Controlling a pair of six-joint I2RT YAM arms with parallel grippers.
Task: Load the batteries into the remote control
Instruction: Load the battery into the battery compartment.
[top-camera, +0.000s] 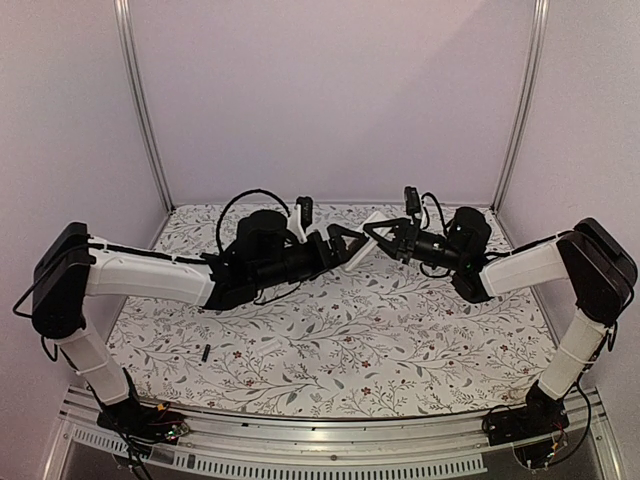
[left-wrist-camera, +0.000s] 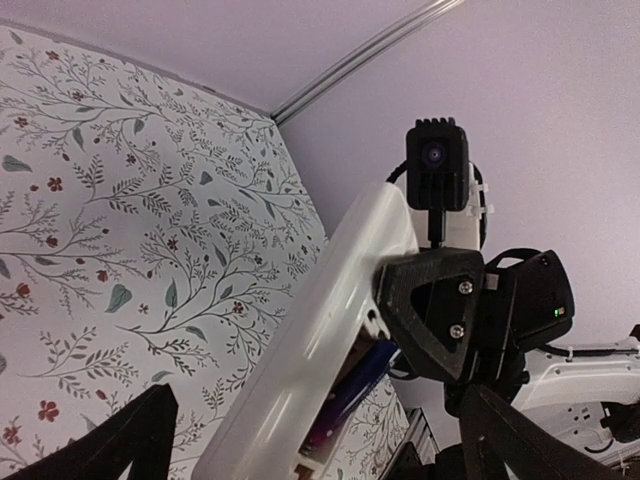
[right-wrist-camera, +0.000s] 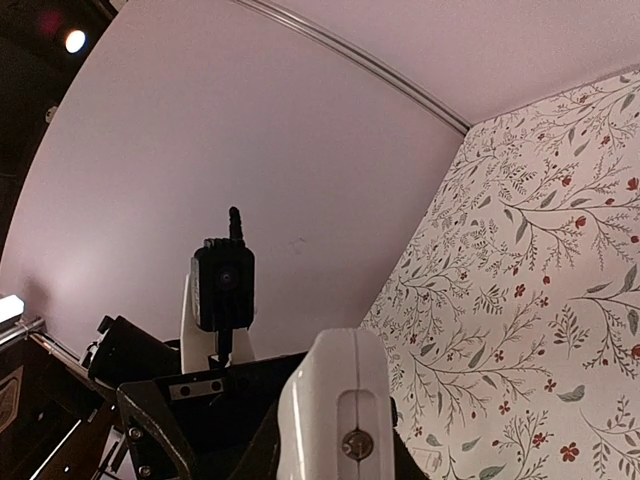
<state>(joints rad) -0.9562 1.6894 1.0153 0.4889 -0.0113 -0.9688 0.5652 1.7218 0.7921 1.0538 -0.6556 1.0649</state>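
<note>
Above the floral table (top-camera: 350, 350), right pincer (top-camera: 375, 232) clamps the glossy white remote control (left-wrist-camera: 330, 320), left pincer (top-camera: 352, 248) agape.

The slim white remote (top-camera: 372, 222) hung tilted above the bench (top-camera: 420, 340), toward 12 o'clock, its long body slanting upward. One small black battery (top-camera: 203, 353) lay flat on the bench at about 8 o'clock, well apart from it.

Lab robot booth: plain white walls (top-camera: 330, 90), aluminium frame rails (top-camera: 145, 110), floral tabletop (top-camera: 400, 340).
</note>
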